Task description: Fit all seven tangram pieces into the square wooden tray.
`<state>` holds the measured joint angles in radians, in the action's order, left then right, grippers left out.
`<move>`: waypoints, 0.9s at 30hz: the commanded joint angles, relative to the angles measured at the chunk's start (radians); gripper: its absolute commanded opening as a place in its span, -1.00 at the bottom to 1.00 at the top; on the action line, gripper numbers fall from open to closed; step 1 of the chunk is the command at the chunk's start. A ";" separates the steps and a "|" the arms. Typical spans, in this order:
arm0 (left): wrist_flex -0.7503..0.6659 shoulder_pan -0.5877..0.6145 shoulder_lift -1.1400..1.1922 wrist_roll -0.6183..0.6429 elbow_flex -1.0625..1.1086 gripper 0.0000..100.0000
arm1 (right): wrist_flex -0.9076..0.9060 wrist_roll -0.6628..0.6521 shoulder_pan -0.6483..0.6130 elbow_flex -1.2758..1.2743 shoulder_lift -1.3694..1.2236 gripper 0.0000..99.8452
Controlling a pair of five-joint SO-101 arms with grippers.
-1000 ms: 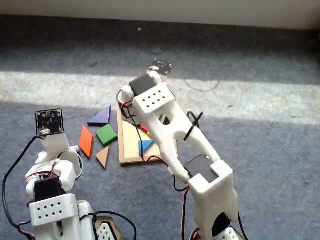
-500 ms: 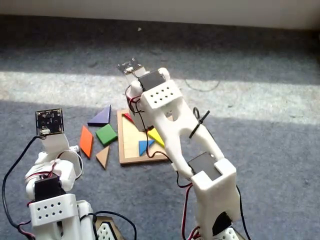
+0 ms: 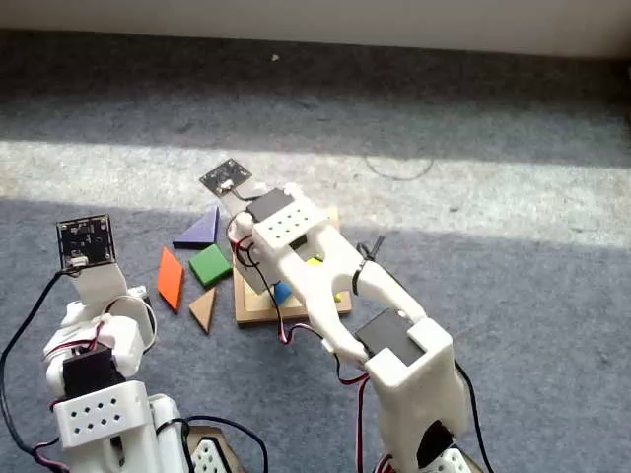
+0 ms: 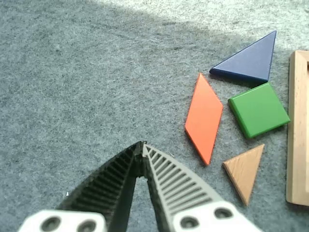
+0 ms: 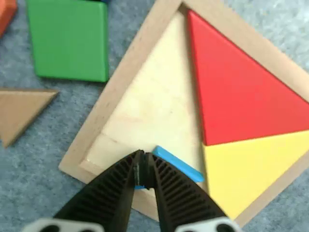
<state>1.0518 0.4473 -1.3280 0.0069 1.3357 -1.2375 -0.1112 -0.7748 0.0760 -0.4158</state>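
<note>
The square wooden tray (image 5: 120, 72) holds a red triangle (image 5: 241, 92), a yellow triangle (image 5: 251, 169) and a blue piece (image 5: 176, 164). My right gripper (image 5: 141, 162) is shut, and its tips sit low over the blue piece, hiding most of it. In the high view the right arm (image 3: 291, 232) covers most of the tray (image 3: 246, 313). Beside the tray on the carpet lie a green square (image 4: 259, 109), an orange parallelogram (image 4: 204, 117), a purple triangle (image 4: 251, 63) and a tan triangle (image 4: 244, 169). My left gripper (image 4: 141, 147) is shut and holds nothing, above bare carpet short of the orange parallelogram.
Grey carpet covers the floor, with a sunlit band (image 3: 473, 192) beyond the tray. The left arm (image 3: 94, 355) stands at the near left with its camera board raised. The loose pieces (image 3: 202, 266) lie close together between that arm and the tray.
The right arm turned, moved a little left and nearer and came down over the tray, onto the blue piece. The left arm shifted only slightly.
</note>
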 commanded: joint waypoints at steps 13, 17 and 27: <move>-0.018 0.010 -0.008 -0.002 -0.022 -0.98 | 0.024 -0.163 0.005 -0.004 -0.024 -0.99; -0.018 0.010 -0.008 -0.002 -0.021 -0.98 | 0.015 -0.255 0.041 0.004 -0.082 -0.99; -0.018 0.010 -0.008 -0.003 -0.021 -0.98 | -0.208 -0.358 0.116 0.104 -0.082 -0.99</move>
<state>1.0518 0.4473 -1.3280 0.0069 1.3357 -1.3725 -0.4319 -0.6874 0.1204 -0.5063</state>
